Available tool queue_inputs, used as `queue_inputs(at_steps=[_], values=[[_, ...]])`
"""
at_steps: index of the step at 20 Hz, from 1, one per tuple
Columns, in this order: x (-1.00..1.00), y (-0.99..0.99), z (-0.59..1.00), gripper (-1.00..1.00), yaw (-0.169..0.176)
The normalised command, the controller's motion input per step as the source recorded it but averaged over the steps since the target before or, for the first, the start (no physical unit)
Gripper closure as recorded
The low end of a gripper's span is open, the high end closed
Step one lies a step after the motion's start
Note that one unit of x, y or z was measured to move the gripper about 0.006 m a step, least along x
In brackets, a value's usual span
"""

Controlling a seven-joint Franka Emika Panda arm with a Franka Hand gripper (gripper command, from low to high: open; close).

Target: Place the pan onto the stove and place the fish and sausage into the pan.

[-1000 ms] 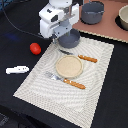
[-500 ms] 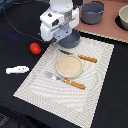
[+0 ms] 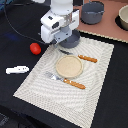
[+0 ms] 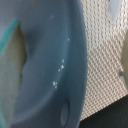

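The blue-grey pan (image 3: 74, 40) sits on the far edge of the striped placemat (image 3: 95, 95). My gripper (image 3: 66, 38) is low over the pan's rim and its fingertips are hidden by the white hand. The wrist view is filled by the pan's rim and wall (image 4: 55, 60), very close. The red sausage (image 3: 35, 48) lies on the dark table to the exterior view's left of the pan. The white fish (image 3: 17, 70) lies further left and nearer. The pinkish-brown stove (image 3: 102, 29) is at the back right.
A grey pot (image 3: 92, 12) and a beige bowl (image 3: 123, 17) stand on the stove. On the placemat are a round beige plate (image 3: 68, 66), an orange-handled knife (image 3: 87, 59) and a fork (image 3: 66, 80).
The gripper has come down a little closer onto the pan. The pan, sausage and fish have not moved.
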Motion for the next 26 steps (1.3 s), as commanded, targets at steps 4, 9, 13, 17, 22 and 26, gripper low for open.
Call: queue_inputs(at_steps=[4,9,13,17,22,26], values=[[0.09,0.00,-0.12,1.00,-0.004],[0.14,0.03,0.30,1.00,-0.016],[0.05,0.10,0.94,1.00,-0.078],[0.01,0.14,1.00,1.00,-0.074],[-0.10,0.23,0.89,1.00,-0.030],[-0.41,0.36,0.60,1.00,-0.012]])
